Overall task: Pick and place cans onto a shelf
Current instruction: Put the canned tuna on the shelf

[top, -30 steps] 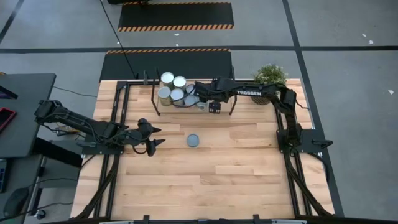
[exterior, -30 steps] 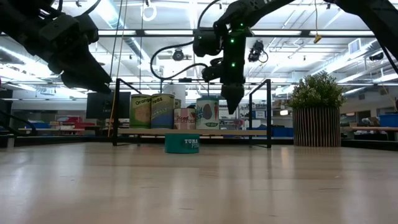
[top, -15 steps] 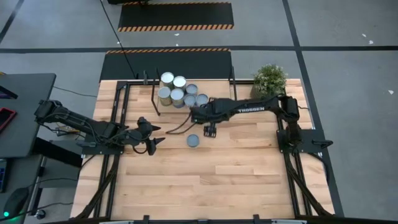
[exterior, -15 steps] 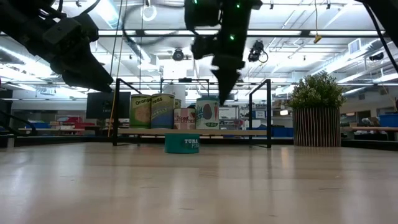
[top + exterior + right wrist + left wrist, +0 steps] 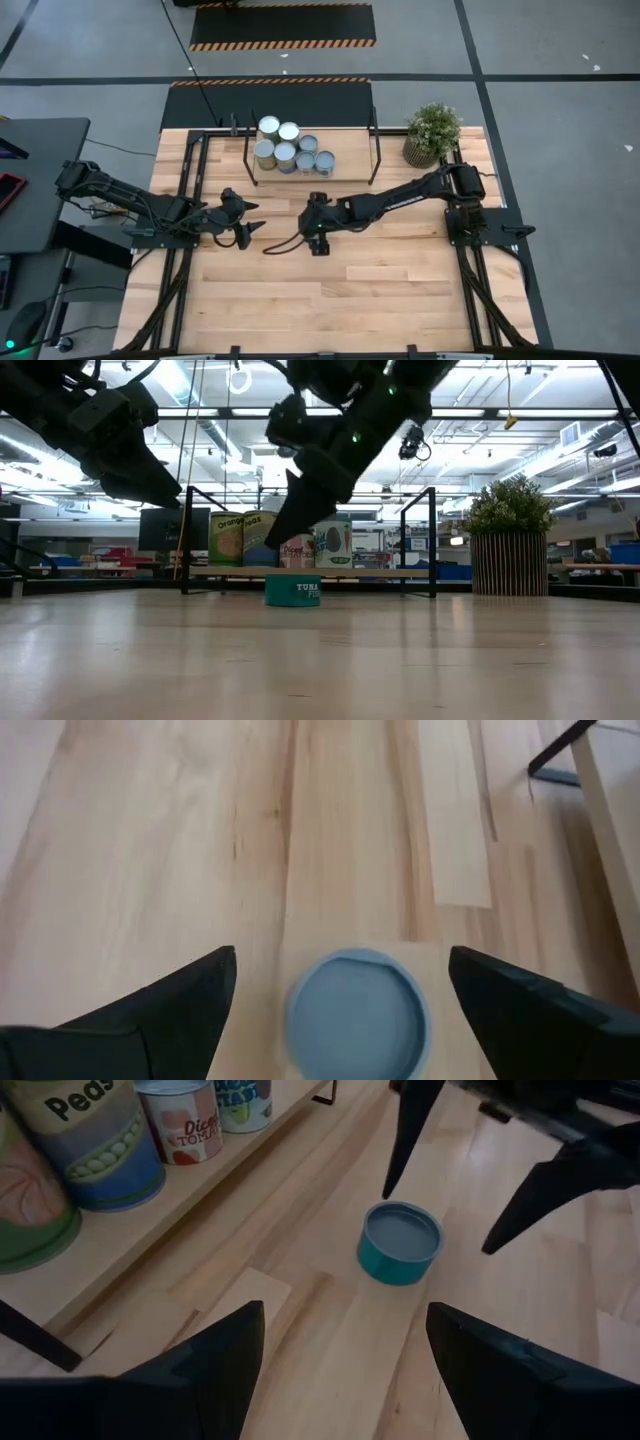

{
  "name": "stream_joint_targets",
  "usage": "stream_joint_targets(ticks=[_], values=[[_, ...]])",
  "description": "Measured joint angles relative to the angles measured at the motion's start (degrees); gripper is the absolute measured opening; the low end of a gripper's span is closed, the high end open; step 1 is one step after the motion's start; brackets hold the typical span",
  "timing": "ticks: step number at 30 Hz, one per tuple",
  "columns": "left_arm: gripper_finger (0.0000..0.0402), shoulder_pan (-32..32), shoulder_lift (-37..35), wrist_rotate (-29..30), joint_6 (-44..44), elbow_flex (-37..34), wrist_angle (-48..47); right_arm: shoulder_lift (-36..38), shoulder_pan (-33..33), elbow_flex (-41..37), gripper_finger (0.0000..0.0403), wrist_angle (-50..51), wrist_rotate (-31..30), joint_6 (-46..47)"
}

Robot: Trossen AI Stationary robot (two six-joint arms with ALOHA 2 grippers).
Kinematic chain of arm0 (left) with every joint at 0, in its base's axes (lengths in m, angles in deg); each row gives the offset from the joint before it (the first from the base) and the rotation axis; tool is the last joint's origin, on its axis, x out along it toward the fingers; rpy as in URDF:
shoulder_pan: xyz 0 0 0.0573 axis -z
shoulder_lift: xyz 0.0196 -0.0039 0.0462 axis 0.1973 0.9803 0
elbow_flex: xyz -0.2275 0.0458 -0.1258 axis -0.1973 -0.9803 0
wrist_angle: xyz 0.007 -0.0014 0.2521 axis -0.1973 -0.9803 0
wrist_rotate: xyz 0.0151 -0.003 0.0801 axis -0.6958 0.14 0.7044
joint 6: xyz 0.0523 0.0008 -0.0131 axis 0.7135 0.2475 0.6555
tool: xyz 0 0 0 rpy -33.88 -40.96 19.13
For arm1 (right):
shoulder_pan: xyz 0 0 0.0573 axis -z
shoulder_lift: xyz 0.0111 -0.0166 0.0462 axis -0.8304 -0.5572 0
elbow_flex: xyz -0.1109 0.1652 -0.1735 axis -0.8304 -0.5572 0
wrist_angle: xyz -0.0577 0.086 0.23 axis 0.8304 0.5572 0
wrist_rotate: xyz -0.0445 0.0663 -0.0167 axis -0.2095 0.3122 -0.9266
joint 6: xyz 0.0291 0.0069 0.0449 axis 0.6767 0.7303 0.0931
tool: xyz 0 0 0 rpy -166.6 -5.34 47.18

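Right end effector (image 5: 340,990) spread wide, hanging over the teal "TUNA" can (image 5: 293,591) on the counter (image 5: 380,280), fingers either side, not touching. Left end effector (image 5: 345,1345) spread, empty, nearby. Shelf (image 5: 380,572) holds cans (image 5: 285,150) reading "Peas", "Orange", "Diced Tomatoes".

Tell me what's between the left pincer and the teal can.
Only bare wooden table lies between the left pincer and the teal can, in the left wrist view.

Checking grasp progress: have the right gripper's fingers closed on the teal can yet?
No: in the left wrist view the right gripper has its fingers spread above the teal can, touching nothing.
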Motion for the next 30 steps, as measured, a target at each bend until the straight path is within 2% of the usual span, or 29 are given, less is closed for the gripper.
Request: stream_joint_targets(ticks=[8,11,16,26,30], values=[[0.0283,0.0,0.0,0.4,0.0,0.0,0.0,0.0,2.6,-7.1,0.0378,-12.9,4.4,-2.0],[0.0283,0.0,0.0,0.4,0.0,0.0,0.0,0.0,3.1,-8.3,0.0385,-14.1,4.5,-2.4],[0.0283,0.0,0.0,0.4,0.0,0.0,0.0,-0.1,3.4,-12.9,0.0395,-21.6,4.9,-2.4],[0.0283,-0.1,0.0,1.7,-0.2,0.0,0.0,-0.6,3.4,-23.2,0.0399,-41.0,5.9,-1.8],[0.0283,-0.1,0.0,1.7,-0.2,0.0,0.1,-2.5,3.4,-25.1,0.0399,-48.0,6.0,-1.2]])
